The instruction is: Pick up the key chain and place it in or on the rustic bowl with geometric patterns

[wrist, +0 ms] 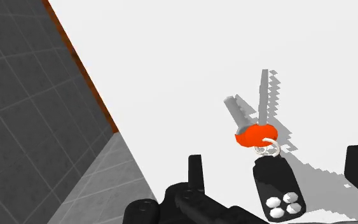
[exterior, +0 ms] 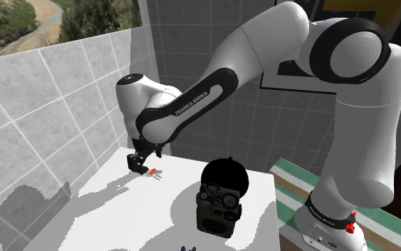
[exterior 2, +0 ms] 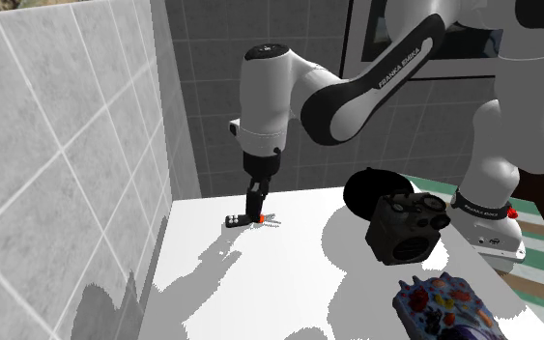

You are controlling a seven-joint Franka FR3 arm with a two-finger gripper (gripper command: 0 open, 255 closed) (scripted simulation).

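key chain (wrist: 257, 136): long axis points away from your gripper (wrist: 278, 159); fingers wide apart astride its near end, holding nothing.

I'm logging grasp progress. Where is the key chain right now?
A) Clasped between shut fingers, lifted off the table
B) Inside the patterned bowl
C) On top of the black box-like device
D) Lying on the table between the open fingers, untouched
D: in the wrist view the key chain lies flat on the white table, and the fingers of the gripper stand apart on either side without touching it.
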